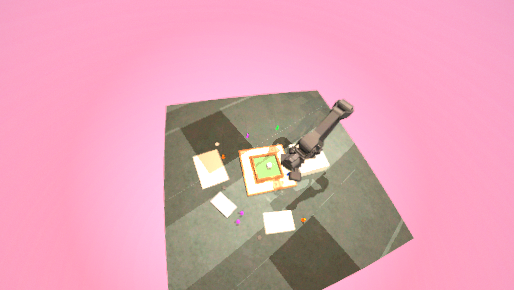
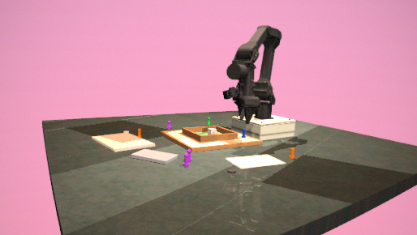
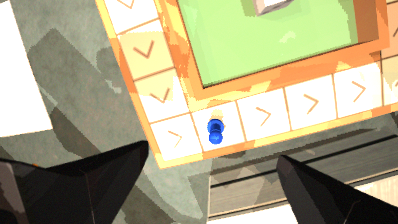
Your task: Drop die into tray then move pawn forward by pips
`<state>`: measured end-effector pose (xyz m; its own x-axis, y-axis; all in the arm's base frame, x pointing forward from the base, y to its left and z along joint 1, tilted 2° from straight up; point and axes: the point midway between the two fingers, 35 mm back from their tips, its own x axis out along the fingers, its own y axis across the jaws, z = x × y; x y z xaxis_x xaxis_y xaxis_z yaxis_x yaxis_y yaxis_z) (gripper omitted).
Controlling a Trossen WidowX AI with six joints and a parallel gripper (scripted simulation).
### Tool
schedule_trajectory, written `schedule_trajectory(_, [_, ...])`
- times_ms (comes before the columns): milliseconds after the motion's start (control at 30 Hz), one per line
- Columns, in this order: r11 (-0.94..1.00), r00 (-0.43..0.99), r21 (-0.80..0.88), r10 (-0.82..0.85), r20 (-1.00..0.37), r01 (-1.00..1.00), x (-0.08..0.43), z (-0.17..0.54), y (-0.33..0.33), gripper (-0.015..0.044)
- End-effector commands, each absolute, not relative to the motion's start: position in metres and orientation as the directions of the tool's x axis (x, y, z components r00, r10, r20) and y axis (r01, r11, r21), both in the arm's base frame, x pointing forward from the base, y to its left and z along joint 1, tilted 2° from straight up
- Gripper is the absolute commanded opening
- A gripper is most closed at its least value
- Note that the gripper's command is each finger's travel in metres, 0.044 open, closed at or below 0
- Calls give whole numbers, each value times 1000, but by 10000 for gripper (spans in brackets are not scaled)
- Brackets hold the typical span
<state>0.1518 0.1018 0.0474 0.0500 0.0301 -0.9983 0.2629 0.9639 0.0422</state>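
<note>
In the wrist view, the gripper's fingers stand wide apart, holding nothing. The blue pawn stands between them at lower centre, on the square beside the corner; the die sits in the tray at the top. A sideways withdrawal could let a fingertip topple the pawn; misread pips could leave it on the wrong square.

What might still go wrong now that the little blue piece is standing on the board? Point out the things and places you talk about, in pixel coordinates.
The open tool (image 1: 288,169) (image 2: 244,117) (image 3: 212,154) may clip the blue pawn (image 2: 243,133) (image 3: 215,131) as it leaves, since its fingers stand on either side. A sideways swing might also nudge the tray's raised wall (image 2: 222,135) (image 3: 295,67), perhaps jolting the die (image 1: 269,165) (image 2: 212,131) (image 3: 270,5) inside.
</note>
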Motion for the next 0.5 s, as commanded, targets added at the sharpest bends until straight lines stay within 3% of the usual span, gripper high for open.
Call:
schedule_trajectory(0, [971,45,29,19,-999,236,153,56,95,440])
schedule_trajectory(267, [992,47,7,13,-999,-124,160,125,34,440])
schedule_trajectory(467, [995,50,3,7,-999,-97,161,121,36,440])
